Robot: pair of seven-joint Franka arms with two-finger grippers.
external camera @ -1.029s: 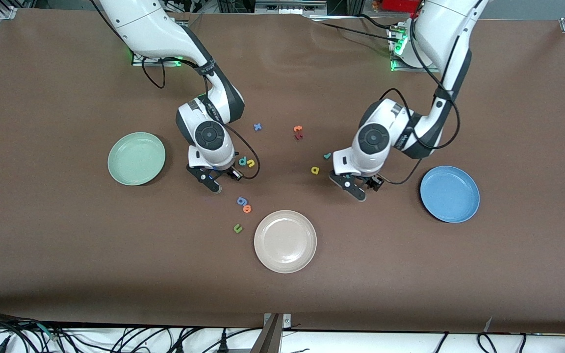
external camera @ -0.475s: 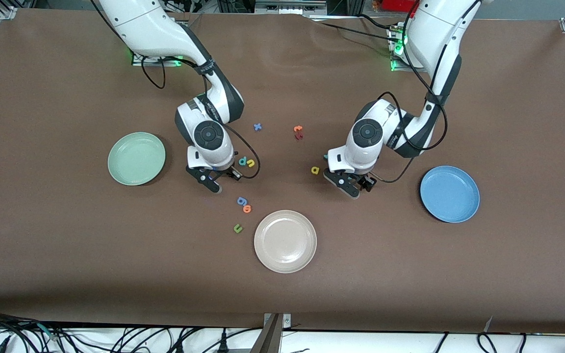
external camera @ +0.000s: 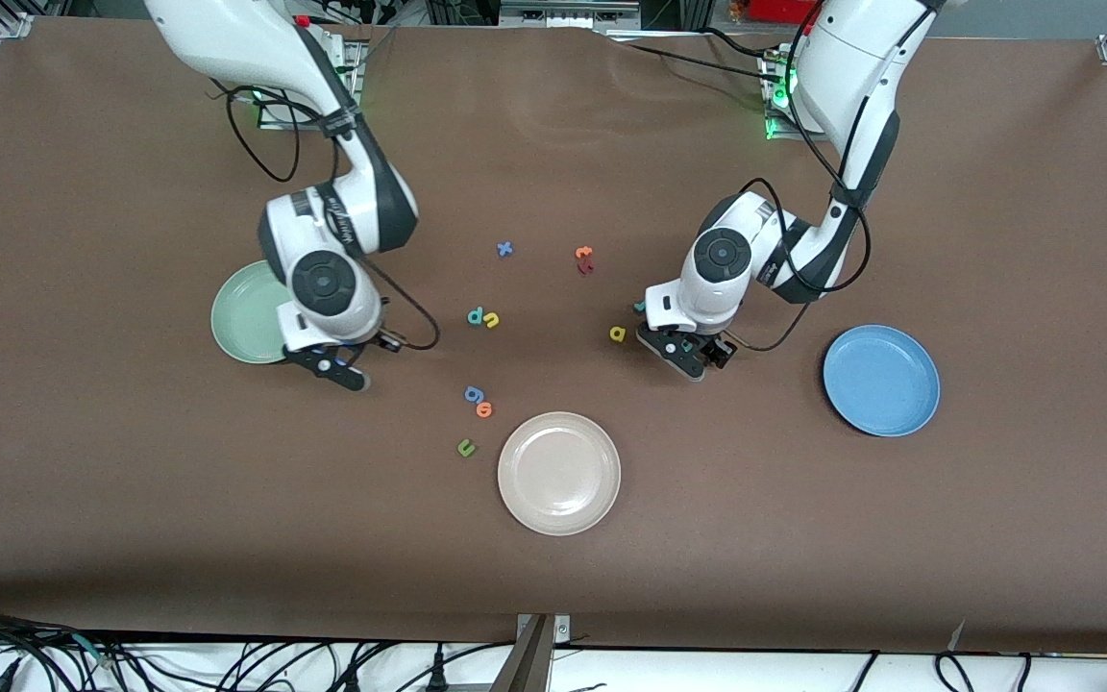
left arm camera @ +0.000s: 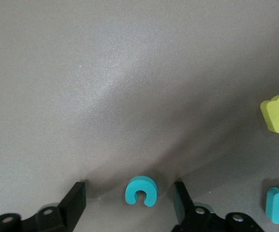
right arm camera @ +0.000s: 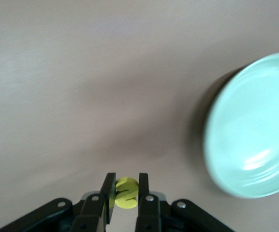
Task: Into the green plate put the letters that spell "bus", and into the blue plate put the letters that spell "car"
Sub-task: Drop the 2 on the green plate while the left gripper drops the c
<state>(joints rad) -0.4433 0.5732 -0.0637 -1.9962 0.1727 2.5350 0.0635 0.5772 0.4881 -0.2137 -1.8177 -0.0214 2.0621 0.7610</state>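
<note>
1. Beside the green plate [external camera: 251,312], toward the front camera's edge of it, the right gripper [right arm camera: 127,195] hangs over the table with its fingers pressed onto the yellow s [right arm camera: 126,192], which sits upright between the pads.
2. Over the teal c [left arm camera: 141,190], the left gripper [left arm camera: 129,200] is spread wide, one finger on each side of the letter and neither touching it; the c lies flat on the table with its gap turned toward the wrist.
3. Near that gripper lie the yellow a [external camera: 618,333] and the teal r [left arm camera: 278,204], both flat on the table.
4. Between the two arms the teal b [external camera: 475,315] and yellow u [external camera: 492,321] lie touching side by side.
5. Both the green plate and the blue plate [external camera: 881,380] hold nothing; the beige plate [external camera: 559,472] is bare too.
</note>
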